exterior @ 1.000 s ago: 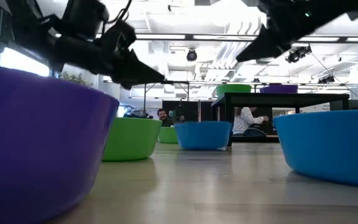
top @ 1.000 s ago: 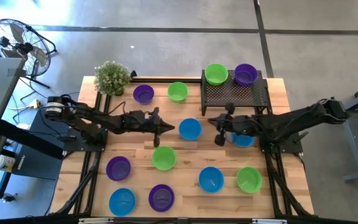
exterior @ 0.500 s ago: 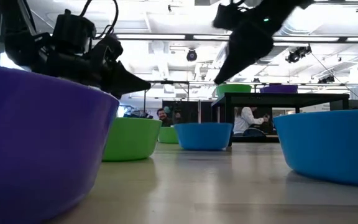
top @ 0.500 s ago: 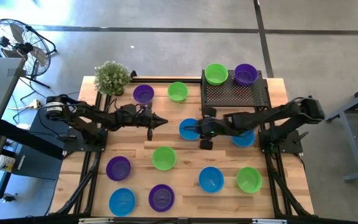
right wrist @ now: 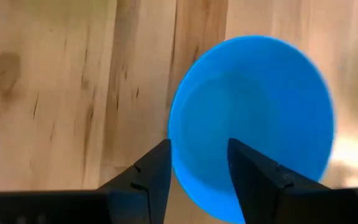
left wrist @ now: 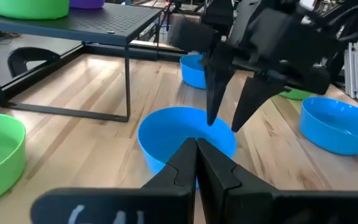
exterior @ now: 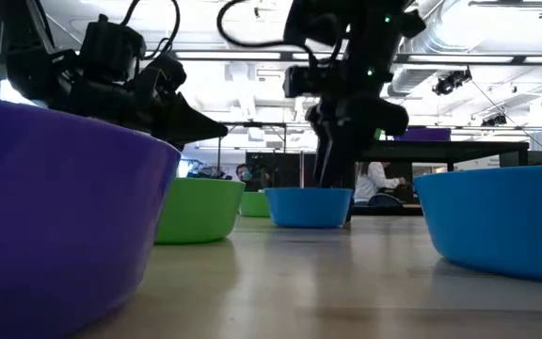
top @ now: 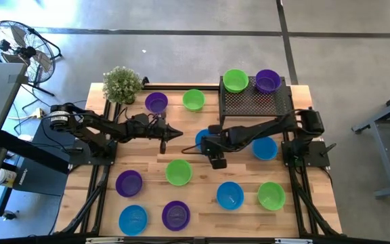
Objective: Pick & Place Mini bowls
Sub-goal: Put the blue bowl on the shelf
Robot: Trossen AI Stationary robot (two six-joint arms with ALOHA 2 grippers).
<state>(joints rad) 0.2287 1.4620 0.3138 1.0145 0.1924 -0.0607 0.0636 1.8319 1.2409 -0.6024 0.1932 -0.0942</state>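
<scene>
The right gripper (top: 205, 141) has swung over the blue bowl (right wrist: 253, 118), fingers spread; left gripper (top: 176, 133) fingers pressed together.

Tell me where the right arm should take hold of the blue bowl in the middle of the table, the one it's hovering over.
Grip the blue bowl by its thin rim, coming straight down from above. It sits upright with its mouth open, so one finger can go inside the wall and one outside. The right tool is open and already straddles the near rim. The left tool waits shut beside it.
</scene>
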